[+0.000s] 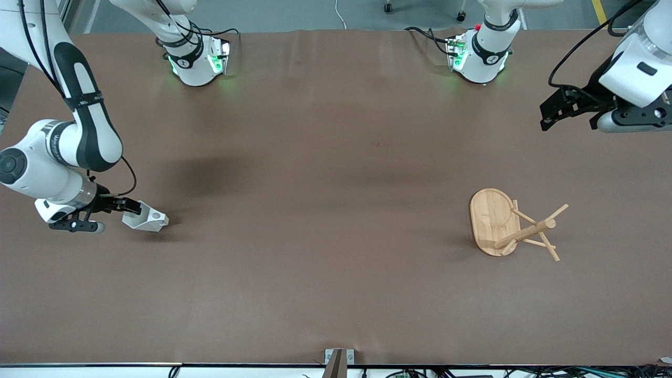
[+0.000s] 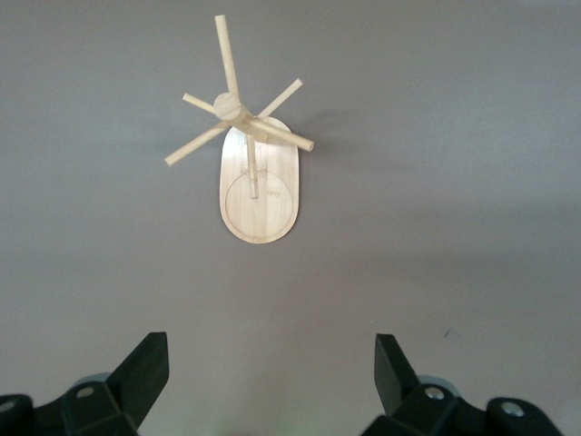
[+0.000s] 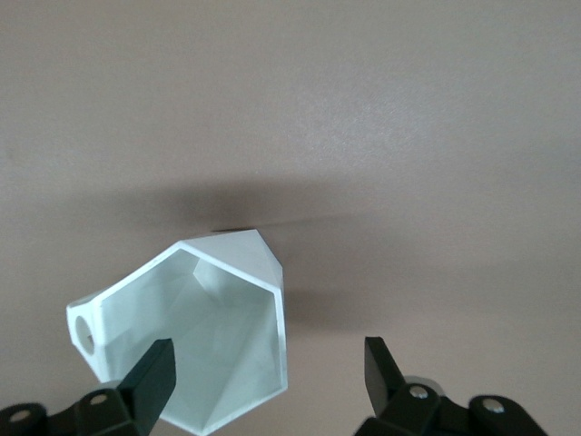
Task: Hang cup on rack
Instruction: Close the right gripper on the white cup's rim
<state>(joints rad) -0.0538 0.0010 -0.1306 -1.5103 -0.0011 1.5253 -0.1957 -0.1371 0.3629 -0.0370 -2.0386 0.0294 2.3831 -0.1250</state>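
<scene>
The white faceted cup (image 1: 149, 220) stands upright on the brown table at the right arm's end, its mouth toward my right gripper (image 1: 131, 209). In the right wrist view the cup (image 3: 227, 318) fills the lower part, with its round side hole showing. My right gripper (image 3: 268, 363) is open, one finger in front of the cup's mouth and the other outside, with the rim wall between them. The bamboo rack (image 1: 517, 226) stands on its oval base toward the left arm's end; it also shows in the left wrist view (image 2: 259, 173). My left gripper (image 1: 548, 113) is open and empty in the air (image 2: 272, 363).
The two arm bases (image 1: 197, 60) (image 1: 478, 58) stand along the table's edge farthest from the front camera. A small bracket (image 1: 338, 359) sits at the table's near edge. The brown table (image 1: 325, 210) lies between cup and rack.
</scene>
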